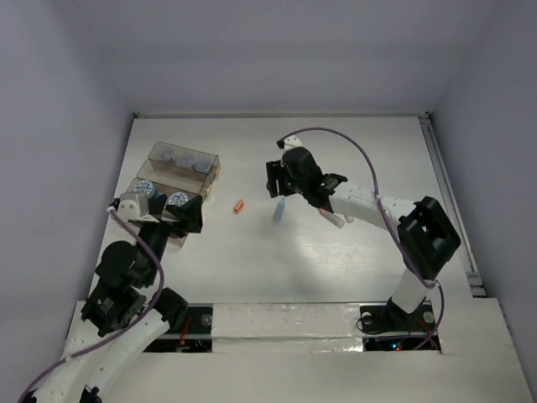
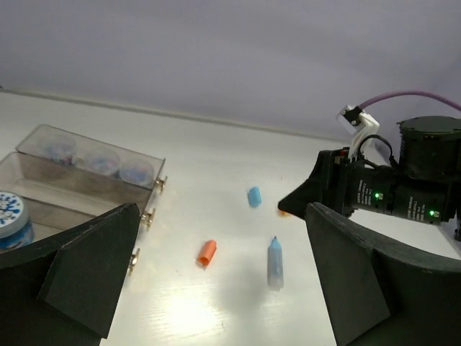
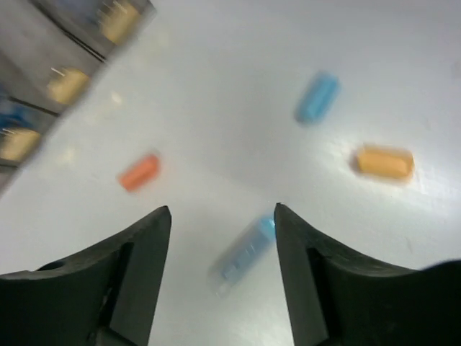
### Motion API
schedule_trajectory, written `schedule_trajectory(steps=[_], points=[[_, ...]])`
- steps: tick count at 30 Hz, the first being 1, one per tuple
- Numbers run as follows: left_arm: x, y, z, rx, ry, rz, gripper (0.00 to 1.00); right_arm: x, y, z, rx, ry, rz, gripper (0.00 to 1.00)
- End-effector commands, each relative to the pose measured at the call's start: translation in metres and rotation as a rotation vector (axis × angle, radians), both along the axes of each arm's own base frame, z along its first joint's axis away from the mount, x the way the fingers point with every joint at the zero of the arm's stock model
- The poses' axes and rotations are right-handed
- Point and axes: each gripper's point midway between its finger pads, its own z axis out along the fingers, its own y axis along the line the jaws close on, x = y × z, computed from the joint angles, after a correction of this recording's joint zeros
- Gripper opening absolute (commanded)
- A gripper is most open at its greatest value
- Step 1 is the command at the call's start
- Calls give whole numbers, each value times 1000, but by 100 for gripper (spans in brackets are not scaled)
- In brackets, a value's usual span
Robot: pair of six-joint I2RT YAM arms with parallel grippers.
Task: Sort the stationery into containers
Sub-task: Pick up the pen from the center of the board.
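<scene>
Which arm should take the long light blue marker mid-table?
Right. The right gripper hangs open just above the blue marker, framed between its fingers. The left gripper, also open, sits farther off by the containers.

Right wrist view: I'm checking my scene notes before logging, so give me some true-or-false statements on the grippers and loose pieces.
1. The right gripper stands open. True.
2. The reddish-orange cap is being gripped. False: it lies loose on the table.
3. The blue cap lies apart from the blue marker. True.
4. The left gripper is shut. False: its fingers stand wide apart, nothing between them.
</scene>
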Motion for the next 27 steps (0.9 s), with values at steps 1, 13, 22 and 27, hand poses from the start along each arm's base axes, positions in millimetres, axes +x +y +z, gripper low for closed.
schedule_trajectory(steps=[1, 13, 22, 27], points=[[8, -24, 3, 23, -1, -93, 99, -38, -39, -50, -168, 163, -102, 68], [25, -71, -34, 89, 162, -272, 99, -19, -30, -102, -219, 293, -184, 74], [29, -64, -37, 111, 165, -232, 99, -9, -29, -124, -274, 315, -221, 56], [28, -68, -37, 113, 167, -255, 99, -11, -38, -130, -310, 321, -247, 49]])
